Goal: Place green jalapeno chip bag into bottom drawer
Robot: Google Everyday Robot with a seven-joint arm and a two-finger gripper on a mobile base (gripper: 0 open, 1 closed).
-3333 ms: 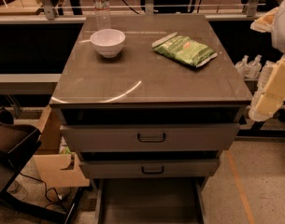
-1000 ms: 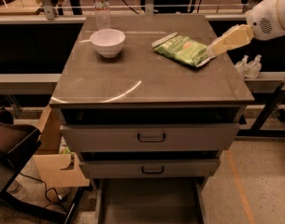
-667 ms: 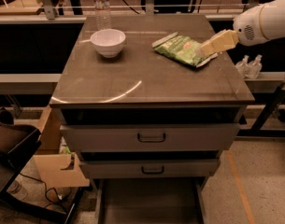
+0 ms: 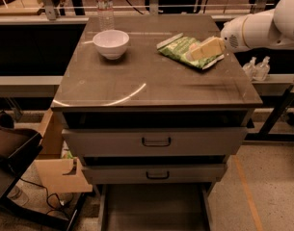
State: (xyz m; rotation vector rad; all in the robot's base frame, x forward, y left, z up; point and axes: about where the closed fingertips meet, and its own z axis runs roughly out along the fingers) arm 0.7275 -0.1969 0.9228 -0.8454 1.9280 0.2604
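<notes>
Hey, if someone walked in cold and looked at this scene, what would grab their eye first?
Most likely the white robot arm reaching in from the right, its gripper over the bright green jalapeno chip bag at the back right of the cabinet top. After that, the white bowl at the back left, and the bottom drawer pulled open near the floor below two shut drawer fronts.

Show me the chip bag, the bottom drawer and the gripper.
green jalapeno chip bag point(image 4: 174, 48), camera view, its left half.
bottom drawer point(image 4: 153, 210), camera view, its dark floor.
gripper point(image 4: 191, 56), camera view, its tip, over the bag's right half.
</notes>
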